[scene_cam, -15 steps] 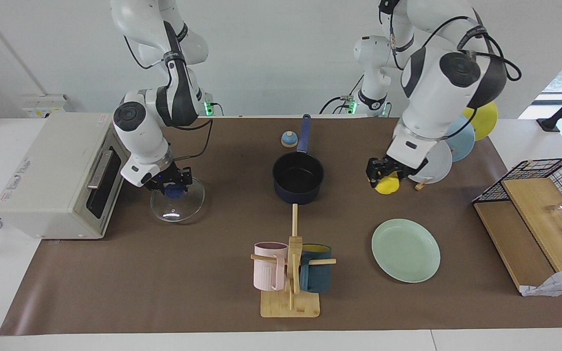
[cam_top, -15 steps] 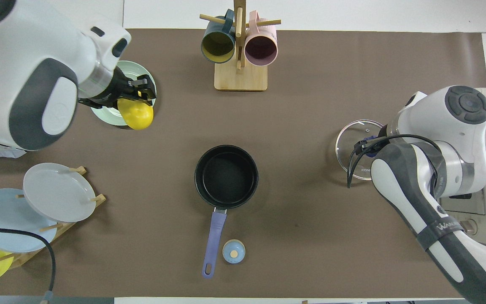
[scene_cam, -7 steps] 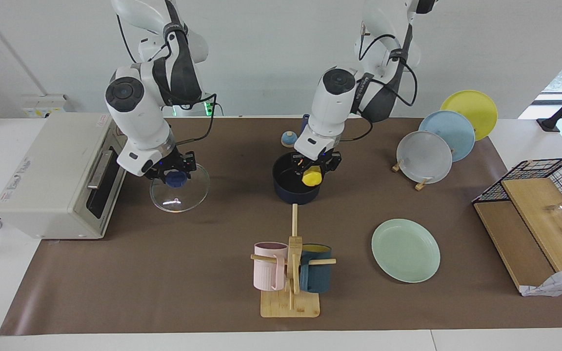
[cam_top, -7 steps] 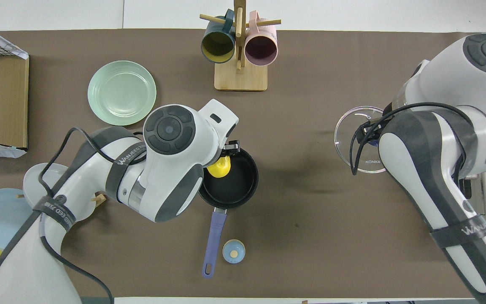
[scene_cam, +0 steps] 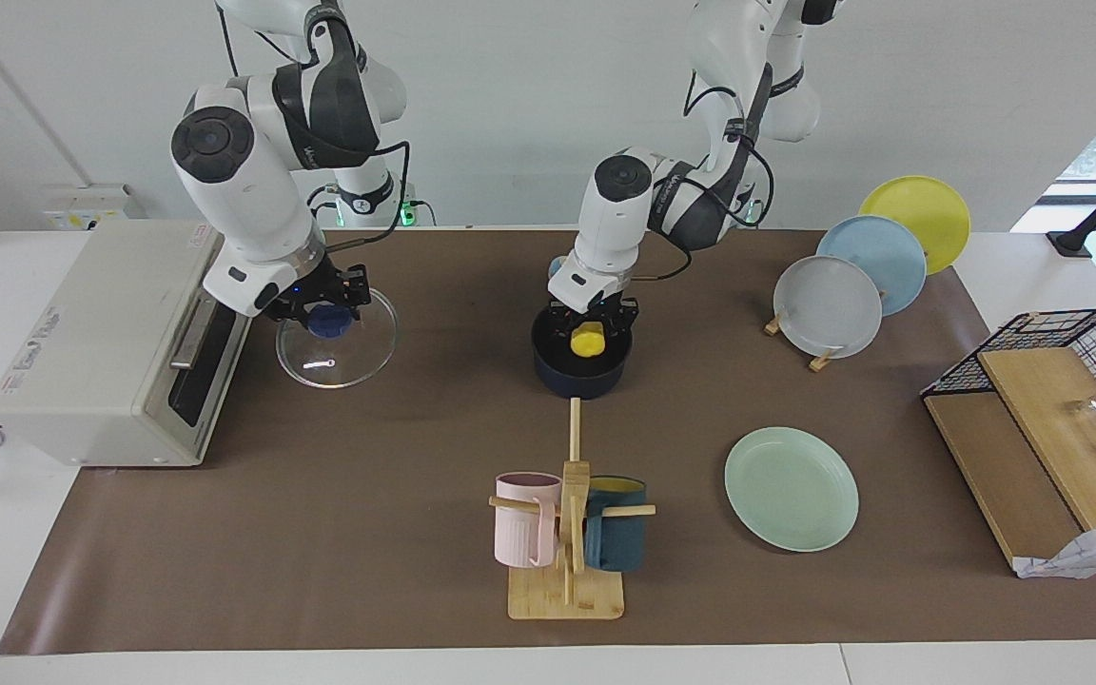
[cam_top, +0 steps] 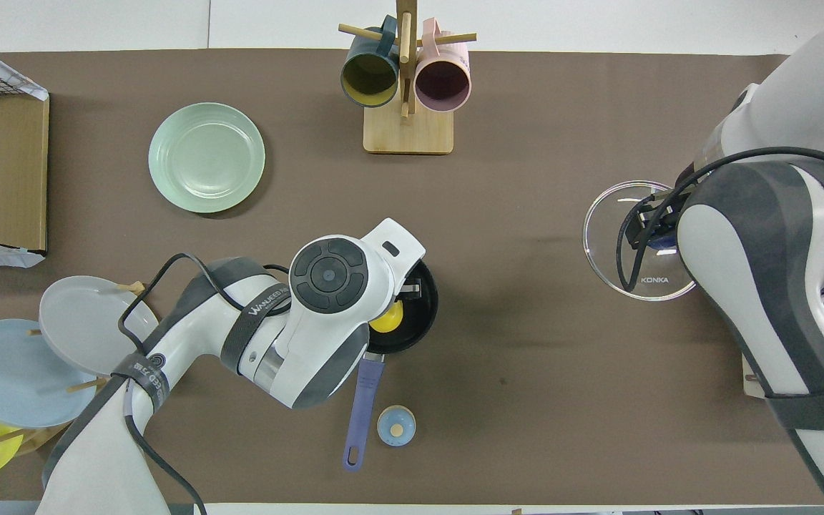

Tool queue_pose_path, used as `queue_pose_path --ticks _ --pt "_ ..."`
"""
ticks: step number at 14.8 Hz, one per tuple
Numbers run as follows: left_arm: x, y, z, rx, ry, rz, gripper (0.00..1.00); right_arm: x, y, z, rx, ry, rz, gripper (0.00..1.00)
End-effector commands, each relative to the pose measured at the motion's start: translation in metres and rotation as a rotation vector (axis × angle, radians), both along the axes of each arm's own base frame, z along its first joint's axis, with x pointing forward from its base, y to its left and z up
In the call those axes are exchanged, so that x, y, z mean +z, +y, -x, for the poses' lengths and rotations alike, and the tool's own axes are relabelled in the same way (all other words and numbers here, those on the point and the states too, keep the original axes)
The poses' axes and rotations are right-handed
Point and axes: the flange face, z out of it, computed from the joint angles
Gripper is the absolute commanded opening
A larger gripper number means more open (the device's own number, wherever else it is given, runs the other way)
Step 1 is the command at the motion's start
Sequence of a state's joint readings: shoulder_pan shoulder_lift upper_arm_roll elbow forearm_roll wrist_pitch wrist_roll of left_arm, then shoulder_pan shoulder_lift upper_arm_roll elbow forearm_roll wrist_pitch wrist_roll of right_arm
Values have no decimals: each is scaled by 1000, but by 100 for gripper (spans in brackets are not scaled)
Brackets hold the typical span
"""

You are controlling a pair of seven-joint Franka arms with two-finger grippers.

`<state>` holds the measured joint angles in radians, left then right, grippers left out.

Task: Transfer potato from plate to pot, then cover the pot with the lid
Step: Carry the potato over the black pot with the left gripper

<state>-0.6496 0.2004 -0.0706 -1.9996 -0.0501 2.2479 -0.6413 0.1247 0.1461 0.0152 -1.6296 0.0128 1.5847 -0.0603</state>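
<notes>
Both grippers stay clamped: your left gripper (scene_cam: 592,331) swung the potato (scene_cam: 589,340) mid-frame into the pot (scene_cam: 578,373), probably not touching bottom; right gripper (scene_cam: 324,309) lifted the lid (scene_cam: 336,338).

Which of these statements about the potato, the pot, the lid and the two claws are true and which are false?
1. The left claw holds the potato over the pot. True.
2. The green plate has food on it. False: nothing lies on it.
3. The right claw grips the lid by its knob. True.
4. The lid covers the pot. False: it is beside the toaster oven.
5. Two mugs hang on the wooden stand. True.
</notes>
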Motion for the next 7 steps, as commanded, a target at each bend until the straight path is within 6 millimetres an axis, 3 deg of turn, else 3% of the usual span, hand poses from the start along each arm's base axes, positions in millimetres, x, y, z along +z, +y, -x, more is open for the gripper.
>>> queue_pose_path --ticks 1,7 --pt "-13 4 12 -4 -23 12 0 4 3 -4 -2 -8 -15 0" --pt "-34 0 21 -19 -15 3 0 5 4 -6 -9 -21 -17 0"
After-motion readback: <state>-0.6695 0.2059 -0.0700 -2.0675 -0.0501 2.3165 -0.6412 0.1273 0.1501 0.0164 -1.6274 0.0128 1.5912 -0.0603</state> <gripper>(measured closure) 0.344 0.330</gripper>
